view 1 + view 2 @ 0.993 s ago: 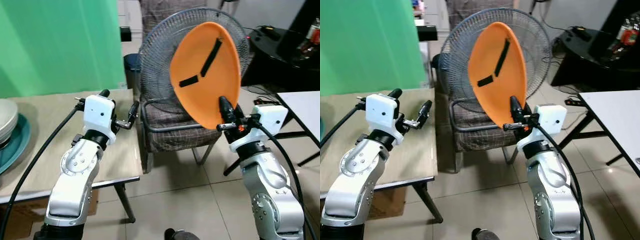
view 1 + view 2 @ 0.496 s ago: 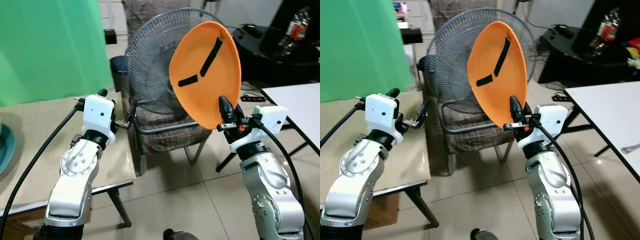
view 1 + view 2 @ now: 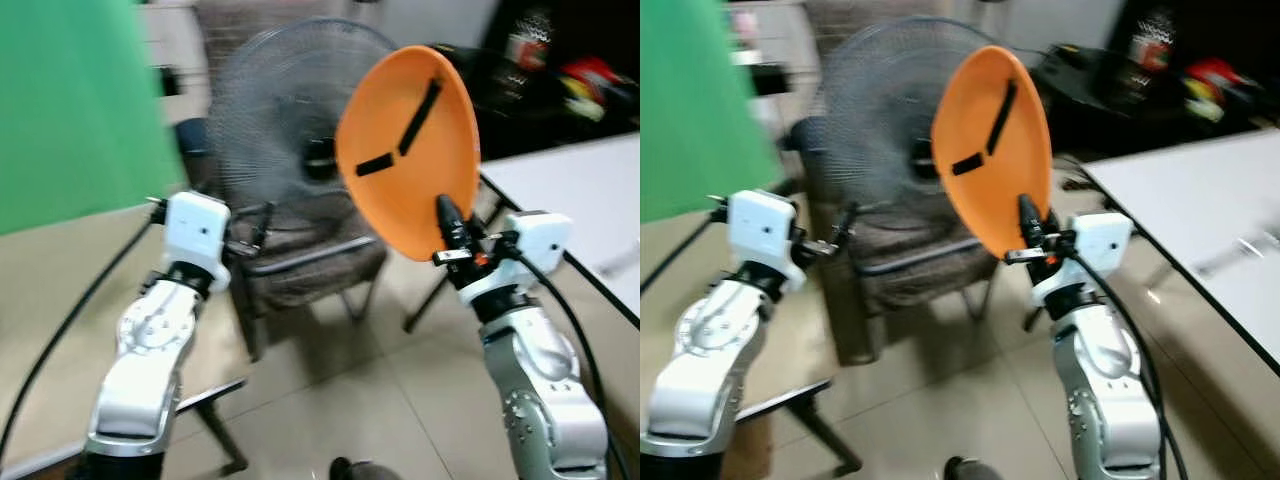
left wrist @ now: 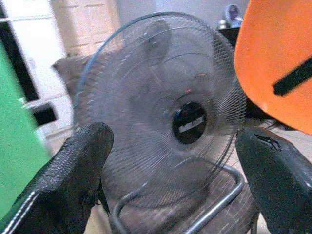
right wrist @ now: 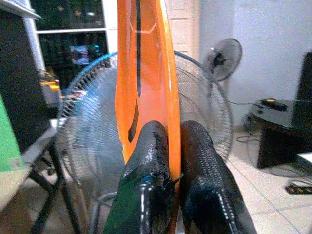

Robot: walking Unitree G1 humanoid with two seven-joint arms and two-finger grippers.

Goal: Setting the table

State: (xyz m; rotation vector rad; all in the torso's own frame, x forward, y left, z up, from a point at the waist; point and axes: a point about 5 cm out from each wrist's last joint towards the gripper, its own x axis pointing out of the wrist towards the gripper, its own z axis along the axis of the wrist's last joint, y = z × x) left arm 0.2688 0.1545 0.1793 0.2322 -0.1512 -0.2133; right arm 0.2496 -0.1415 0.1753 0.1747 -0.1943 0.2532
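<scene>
Transit stage | right gripper clamped on upright round orange plastic plate | left gripper apart, empty | white table far right, plate unplaced

smooth matt orange plate, wire-mesh fan

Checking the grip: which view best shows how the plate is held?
Right wrist view: both fingers of the right tool pinch the orange plate's rim edge-on. Eye views show its whole face; left wrist view, a corner.
</scene>
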